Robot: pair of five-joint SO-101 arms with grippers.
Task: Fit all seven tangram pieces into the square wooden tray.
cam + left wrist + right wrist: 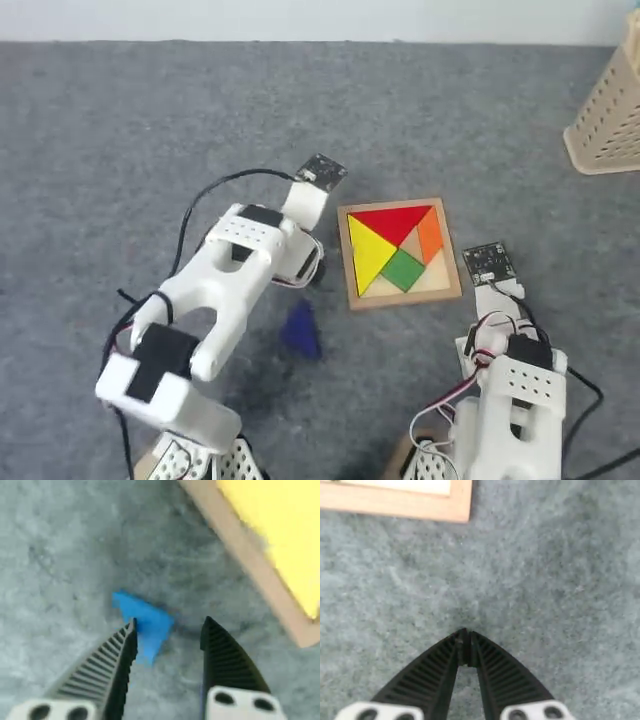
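Four pieces are sitting inside the square wooden tray (410, 298): a red piece (395, 222), a yellow piece (368, 250), an orange piece (430, 240) and a green piece (403, 268). Bare wood is showing along the tray's near side. A blue piece (145, 622) is lying on the grey carpet (120, 140) just outside the tray. The left gripper (170, 624) is hanging open over it. The right gripper (465, 632) is sitting closed and empty near a tray corner. The task is looking roughly half done.

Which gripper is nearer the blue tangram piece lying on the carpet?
Left. The left gripper hangs open over the blue tangram piece; the right gripper sits shut over bare carpet beyond the wooden tray.
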